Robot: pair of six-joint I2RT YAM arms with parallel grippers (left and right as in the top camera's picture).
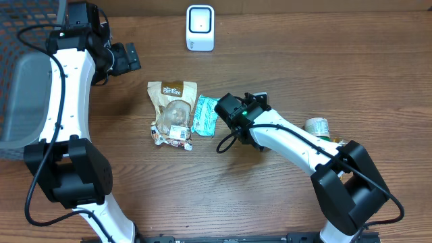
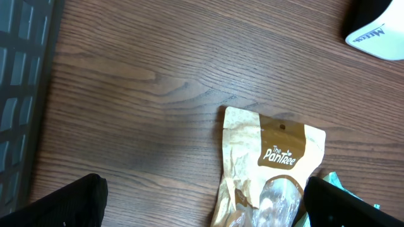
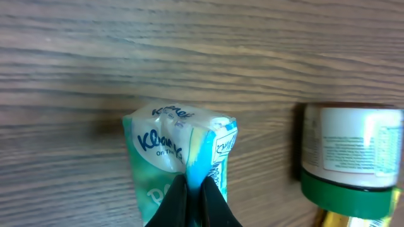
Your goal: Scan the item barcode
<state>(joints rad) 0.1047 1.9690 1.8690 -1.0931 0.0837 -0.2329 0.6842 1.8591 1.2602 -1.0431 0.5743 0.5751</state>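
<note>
Two grippers are in view: the right gripper [image 3: 189,192] is pressed together on a fold of the Kleenex tissue pack [image 3: 167,142], which sits mid-table, a little way from the PanTree pouch [image 1: 172,108]. The left gripper [image 1: 127,58] is spread wide and holds nothing, hanging over the wooden table [image 1: 283,74] apart from the white barcode scanner [image 1: 200,28].

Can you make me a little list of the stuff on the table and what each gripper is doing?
scanner: white, at the far edge
left gripper: open, holding nothing
right gripper: shut on the tissue pack
tissue pack: teal, pinched at one end
snack bag: brown, flat, a little way from the tissue pack
jar: green lid, apart from the pack
bin: gray, by the left arm
</note>
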